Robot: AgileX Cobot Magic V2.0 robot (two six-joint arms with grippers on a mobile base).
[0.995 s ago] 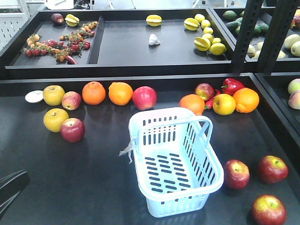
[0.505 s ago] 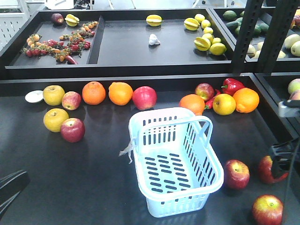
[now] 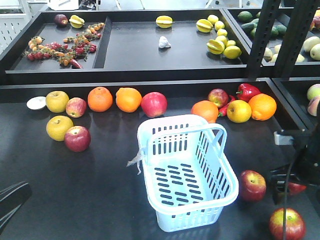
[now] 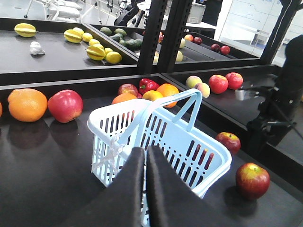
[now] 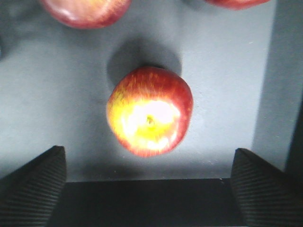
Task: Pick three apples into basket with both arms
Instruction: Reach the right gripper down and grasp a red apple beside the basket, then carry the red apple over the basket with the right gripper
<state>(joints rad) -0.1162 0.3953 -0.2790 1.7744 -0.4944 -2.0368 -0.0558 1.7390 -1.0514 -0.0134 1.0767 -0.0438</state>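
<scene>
The pale blue basket (image 3: pixel 187 170) stands empty at the table's middle and also shows in the left wrist view (image 4: pixel 161 137). Three dark red apples lie to its right: one beside it (image 3: pixel 252 185), one at the front (image 3: pixel 287 224), and one (image 3: pixel 296 188) mostly hidden by my right arm (image 3: pixel 305 160). My right gripper (image 5: pixel 147 150) is open, hovering over the front apple, its fingers apart from it on both sides. My left gripper (image 4: pixel 146 158) is shut and empty, low at the front left, pointing at the basket.
Oranges (image 3: pixel 128 99), yellow apples (image 3: pixel 59 127) and other red apples (image 3: pixel 77 138) line the table's back and left. A red pepper (image 3: pixel 247 91) lies at the back right. Black upright posts (image 3: pixel 262 37) and a raised shelf stand behind.
My right arm has come in from the right edge and moved down and left, covering most of the far right apple. The left arm has not moved.
</scene>
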